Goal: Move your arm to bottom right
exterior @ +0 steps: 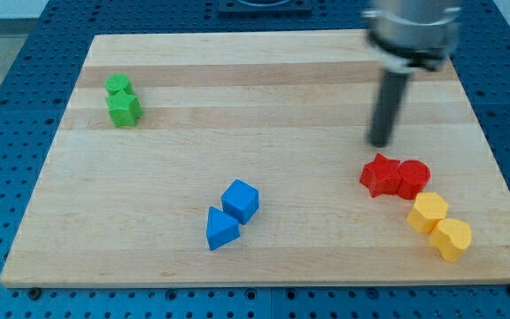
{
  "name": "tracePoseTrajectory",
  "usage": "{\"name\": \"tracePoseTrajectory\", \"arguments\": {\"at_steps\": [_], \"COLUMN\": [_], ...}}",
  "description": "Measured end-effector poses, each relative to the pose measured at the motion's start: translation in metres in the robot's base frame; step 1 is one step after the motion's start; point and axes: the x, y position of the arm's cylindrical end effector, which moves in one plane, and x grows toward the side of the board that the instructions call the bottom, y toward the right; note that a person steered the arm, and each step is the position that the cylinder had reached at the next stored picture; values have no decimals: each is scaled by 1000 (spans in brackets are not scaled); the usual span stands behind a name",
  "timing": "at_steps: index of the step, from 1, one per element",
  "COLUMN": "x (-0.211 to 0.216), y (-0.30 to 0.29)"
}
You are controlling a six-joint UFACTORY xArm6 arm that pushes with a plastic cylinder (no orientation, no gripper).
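Observation:
My tip (380, 143) is the lower end of a dark rod that comes down from the view's top right. It stands on the wooden board (264, 97) just above two red blocks: a red star-like block (379, 175) and a red rounded block (413, 178), which touch each other. My tip is apart from them by a small gap. Below and right of the red pair lie two yellow blocks, one angular (428, 213) and one heart-like (452, 238), near the board's bottom right corner.
A blue cube (241, 200) and a blue triangular block (220, 229) sit together at bottom centre. Two green blocks (123, 108) (118, 85) sit together at the upper left. A blue perforated table (7, 97) surrounds the board.

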Motion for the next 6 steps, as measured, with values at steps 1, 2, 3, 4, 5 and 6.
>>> {"name": "tracePoseTrajectory", "arguments": {"at_steps": [1, 2, 3, 4, 5, 6], "x": [1, 38, 92, 93, 93, 93], "y": [64, 65, 71, 71, 52, 15]}}
